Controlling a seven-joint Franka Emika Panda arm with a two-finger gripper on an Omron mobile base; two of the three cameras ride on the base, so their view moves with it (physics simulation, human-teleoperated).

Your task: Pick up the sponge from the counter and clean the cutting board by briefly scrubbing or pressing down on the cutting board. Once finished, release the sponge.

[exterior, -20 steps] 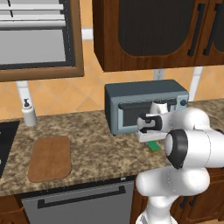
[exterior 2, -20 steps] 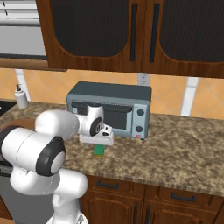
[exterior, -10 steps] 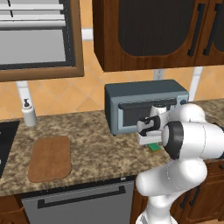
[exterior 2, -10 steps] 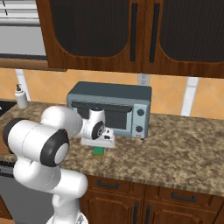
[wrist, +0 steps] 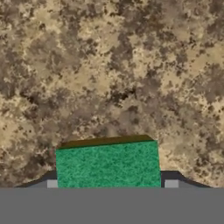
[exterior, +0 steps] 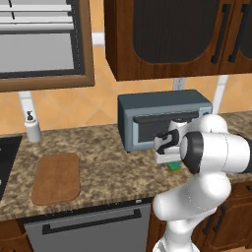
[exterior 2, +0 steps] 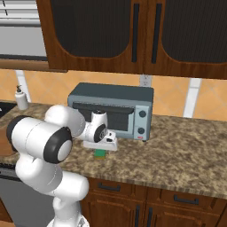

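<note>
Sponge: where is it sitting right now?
The sponge lies on the counter just in front of the toaster oven, directly under the gripper; in the left base view it is far right of the cutting board.

Speckled brown-and-tan granite bench: open run between the flat reddish-brown wooden cutting board at left and the claw at right, nothing standing on it. Grey-blue boxy toaster oven stands just behind the claw, blocking the rear. Dark wooden wall cabinets overhang above. Small white soap bottle at the back wall, behind the board.
</note>
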